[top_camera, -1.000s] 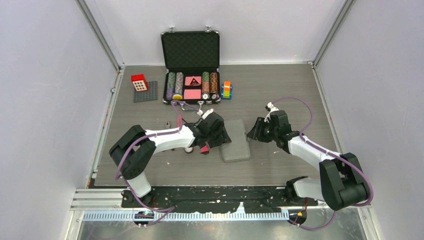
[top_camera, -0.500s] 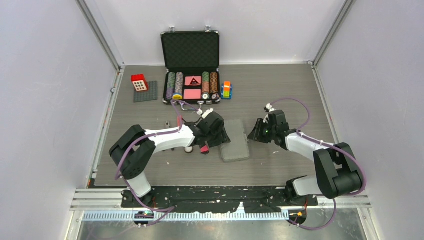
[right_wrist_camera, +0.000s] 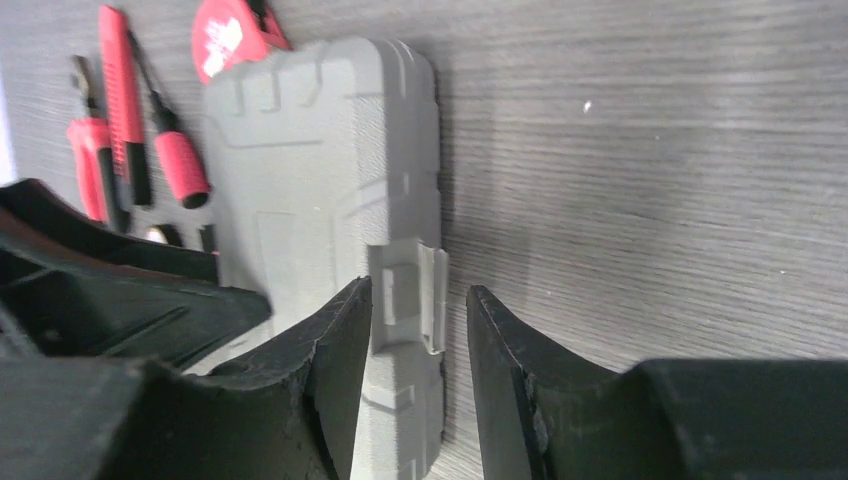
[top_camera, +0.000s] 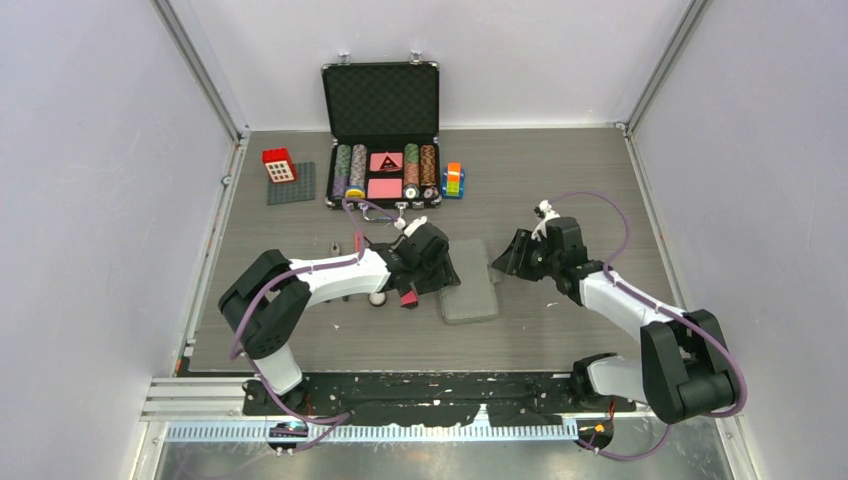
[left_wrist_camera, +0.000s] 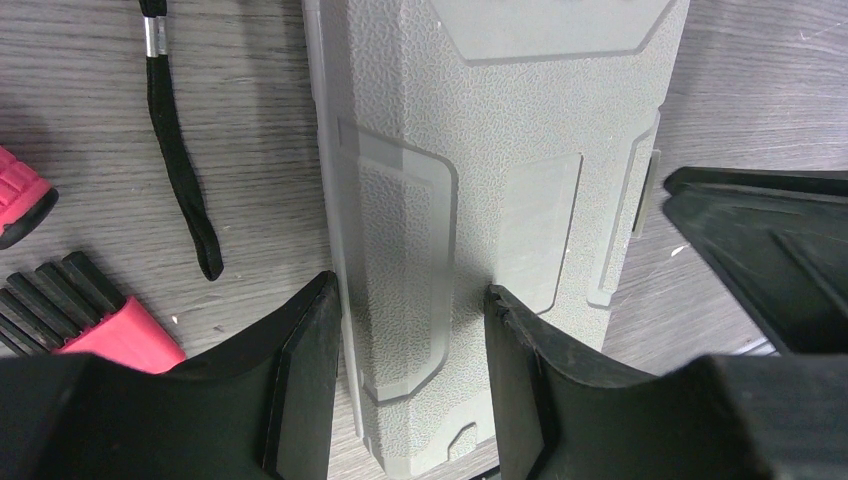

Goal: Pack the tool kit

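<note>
The grey case [top_camera: 470, 290] lies shut and flat near the middle of the surface [top_camera: 570, 180], its long sides running roughly away from the arm bases.

My left gripper [left_wrist_camera: 410, 300] sits over the case's left long edge. Its jaws are about half spread, with one finger [left_wrist_camera: 300, 380] down just outside the edge and the other [left_wrist_camera: 530, 380] over the lid. It has hold of the edge.

My right gripper [right_wrist_camera: 418, 295] is at the opposite long edge, also partly spread and straddling the latch [right_wrist_camera: 432, 295]. One finger is over the lid and the other over bare boards, with a slit of surface showing between that finger and the latch. I cannot tell whether the inner finger touches the latch. It grips nothing. The two grippers face each other across the lid, close together.

The left side is tight. The tape measure [right_wrist_camera: 228, 40], knife [right_wrist_camera: 118, 75], screwdriver [right_wrist_camera: 175, 150] and pliers [right_wrist_camera: 85, 150] lie just past the case's left edge. A red set of hex keys [left_wrist_camera: 90, 325] and a black strap [left_wrist_camera: 178, 170] lie beside my left finger.

To the right of the case, the boards run bare to the side rail. The open poker-chip case [top_camera: 380, 140] stands at the far edge, well apart from the grey case.
</note>
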Controlling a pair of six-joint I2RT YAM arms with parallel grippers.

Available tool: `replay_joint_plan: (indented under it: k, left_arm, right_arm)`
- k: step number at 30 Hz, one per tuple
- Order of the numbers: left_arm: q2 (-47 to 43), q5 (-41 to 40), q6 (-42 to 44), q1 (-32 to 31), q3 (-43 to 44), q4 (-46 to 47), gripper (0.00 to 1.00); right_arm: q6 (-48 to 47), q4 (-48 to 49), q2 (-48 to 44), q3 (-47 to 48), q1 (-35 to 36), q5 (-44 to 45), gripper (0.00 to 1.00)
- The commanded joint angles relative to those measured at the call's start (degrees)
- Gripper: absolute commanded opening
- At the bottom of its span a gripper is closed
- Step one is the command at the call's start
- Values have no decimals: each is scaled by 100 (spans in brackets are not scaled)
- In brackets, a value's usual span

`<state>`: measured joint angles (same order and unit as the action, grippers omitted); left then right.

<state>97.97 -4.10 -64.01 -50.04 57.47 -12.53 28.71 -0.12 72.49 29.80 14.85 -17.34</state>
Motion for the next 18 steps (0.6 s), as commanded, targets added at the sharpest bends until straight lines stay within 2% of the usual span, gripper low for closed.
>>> replay_joint_plan:
  k: [1, 11, 18]
  left_arm:
    - [199, -487, 406, 38, -72, -916, 42]
    - [172, -494, 418, 38, -64, -944, 42]
    - [166, -495, 424, 38, -46, -961, 42]
  right_arm:
    - [322, 575, -279, -152, -302, -579, 47]
    - [488, 1106, 141, -463, -449, -971, 46]
    - [436, 1256, 589, -549, -446, -1046, 38]
